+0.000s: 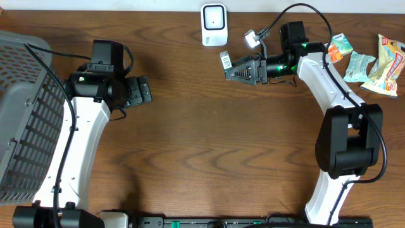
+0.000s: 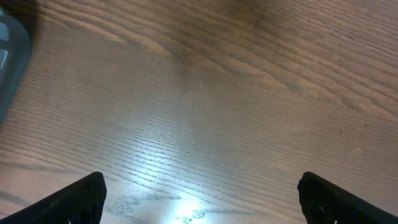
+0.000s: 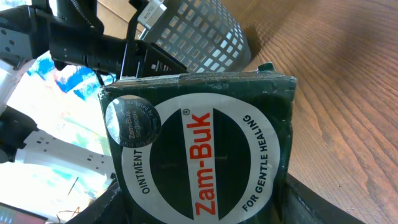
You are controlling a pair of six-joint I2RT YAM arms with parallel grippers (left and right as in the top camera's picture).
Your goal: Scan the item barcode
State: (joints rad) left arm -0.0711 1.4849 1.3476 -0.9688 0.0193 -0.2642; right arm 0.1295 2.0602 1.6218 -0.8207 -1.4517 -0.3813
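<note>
Item: Zam-Buk ointment box (image 3: 199,155), pinched between the right fingers (image 1: 243,73), held over the bench (image 1: 202,139) near the white scanner (image 1: 214,24), far centre. The left fingers (image 2: 74,199) are spread wide, empty, at left.

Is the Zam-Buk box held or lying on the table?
Held: the right gripper has the Zam-Buk box clamped between its jaws, as the right wrist view shows.
</note>
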